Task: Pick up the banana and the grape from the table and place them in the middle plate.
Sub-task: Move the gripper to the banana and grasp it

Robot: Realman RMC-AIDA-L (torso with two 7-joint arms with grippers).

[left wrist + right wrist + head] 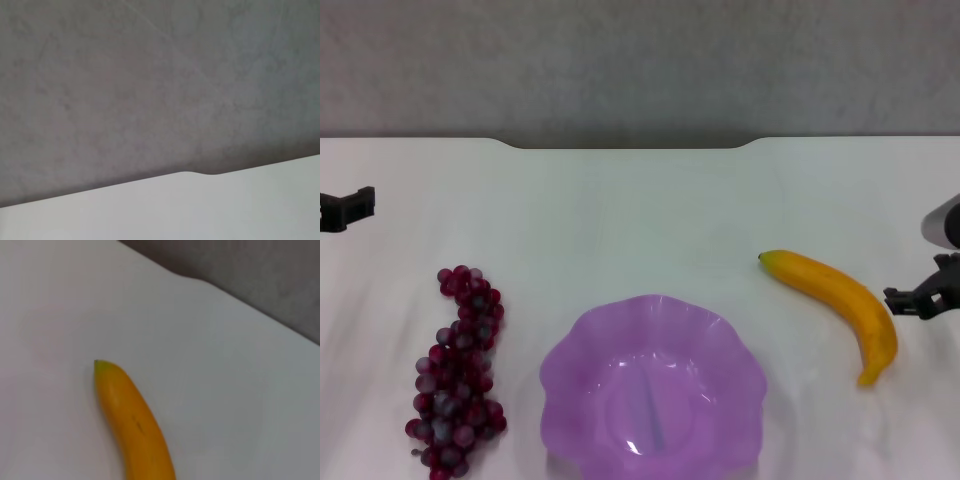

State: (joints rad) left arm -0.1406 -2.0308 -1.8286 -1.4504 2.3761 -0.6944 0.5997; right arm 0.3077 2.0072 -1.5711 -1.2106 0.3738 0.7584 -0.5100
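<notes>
Purple middle plate (pixel 653 385) sits empty; banana (pixel 838 305) right, grape (pixel 457 370) left. Our right hand (pixel 920 300) nears banana, grip unclear; next, grasp it.

On the tabletop (pixel 640 200) we list: the middle plate (pixel 570 370) at lower centre of the frame; the grape (pixel 458 370) at lower left, apart from the plate; the banana (pixel 835 305) at right, apart.
</notes>
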